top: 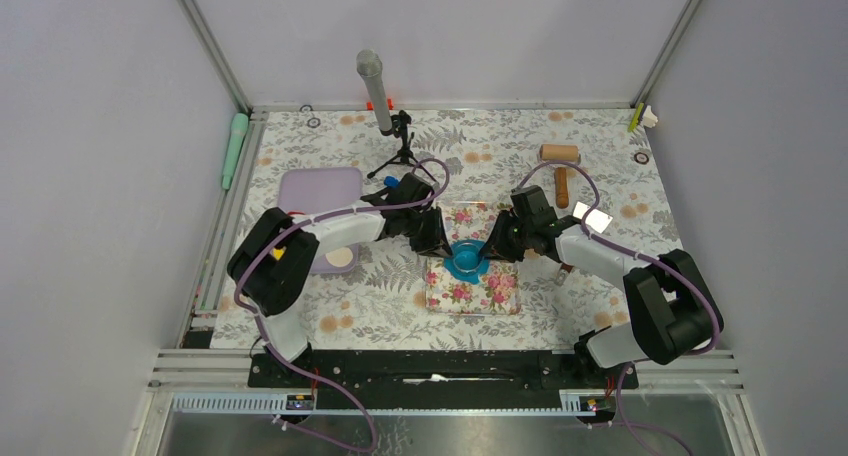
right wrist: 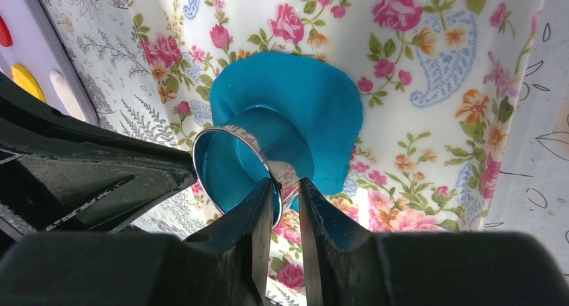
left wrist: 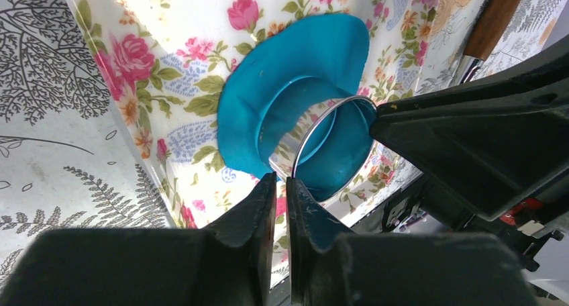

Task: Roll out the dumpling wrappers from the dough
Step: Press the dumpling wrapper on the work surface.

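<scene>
The dough (top: 467,268) is a flattened, irregular bright blue sheet on the floral pink mat (top: 495,294). A shiny metal ring cutter (top: 466,250) stands on it, with blue dough inside the ring. My left gripper (top: 441,238) is at the ring's left side, and my right gripper (top: 494,244) is at its right side. In the left wrist view my left gripper (left wrist: 282,182) is shut on the ring's wall (left wrist: 302,135) above the dough (left wrist: 302,58). In the right wrist view my right gripper (right wrist: 287,185) is closing on the ring's wall (right wrist: 228,133) over the dough (right wrist: 315,98). No separate round wrapper is in view.
The wooden roller (top: 560,162) lies at the back right. A lilac tray (top: 318,191) sits left of the mat. A microphone on a small tripod (top: 378,94) stands at the back centre. A green tool (top: 234,146) lies on the left rail.
</scene>
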Available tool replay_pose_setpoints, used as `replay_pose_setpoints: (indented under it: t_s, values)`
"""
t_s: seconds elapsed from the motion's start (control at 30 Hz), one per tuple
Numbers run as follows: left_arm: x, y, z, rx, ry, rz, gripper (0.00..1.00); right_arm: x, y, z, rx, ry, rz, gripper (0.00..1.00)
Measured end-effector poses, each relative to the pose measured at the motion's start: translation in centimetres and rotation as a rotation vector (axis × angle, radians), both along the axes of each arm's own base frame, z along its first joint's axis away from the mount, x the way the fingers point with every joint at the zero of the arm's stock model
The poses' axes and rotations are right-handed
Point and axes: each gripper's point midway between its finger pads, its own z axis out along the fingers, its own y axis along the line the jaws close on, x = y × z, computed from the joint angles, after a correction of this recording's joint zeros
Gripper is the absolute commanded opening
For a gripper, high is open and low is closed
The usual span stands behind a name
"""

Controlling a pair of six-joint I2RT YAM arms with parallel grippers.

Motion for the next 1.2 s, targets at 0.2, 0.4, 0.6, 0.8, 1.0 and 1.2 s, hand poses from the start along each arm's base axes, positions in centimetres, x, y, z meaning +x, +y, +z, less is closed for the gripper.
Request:
replay_pose_setpoints:
  t_s: [0.2, 0.4, 0.6, 0.8, 1.0, 1.2]
  values:
    - [-0.09, 0.02, -0.45, 0.008, 0.013, -0.002, 0.11, 0.0, 0.01, -0.01, 0.001, 0.0, 0.0, 0.25]
    - [-0.08, 0.02, -0.46, 0.008, 0.013, -0.001, 0.12, 0.09, 0.13, 0.08, 0.006, -0.005, 0.003, 0.1]
    - [-0.12, -0.05, -0.53, 0.003, 0.02, -0.004, 0.12, 0.04, 0.18, 0.1, 0.008, -0.004, 0.006, 0.07]
    - [-0.07, -0.06, -0.51, -0.002, 0.031, -0.003, 0.12, 0.03, 0.17, 0.1, 0.008, -0.003, 0.006, 0.05]
    - [-0.06, -0.06, -0.42, -0.002, 0.03, -0.003, 0.13, 0.03, 0.16, 0.09, 0.007, -0.005, 0.009, 0.03]
    - [-0.26, -0.23, 0.26, -0.022, 0.025, -0.017, 0.14, 0.03, 0.15, 0.08, 0.005, -0.007, 0.011, 0.03]
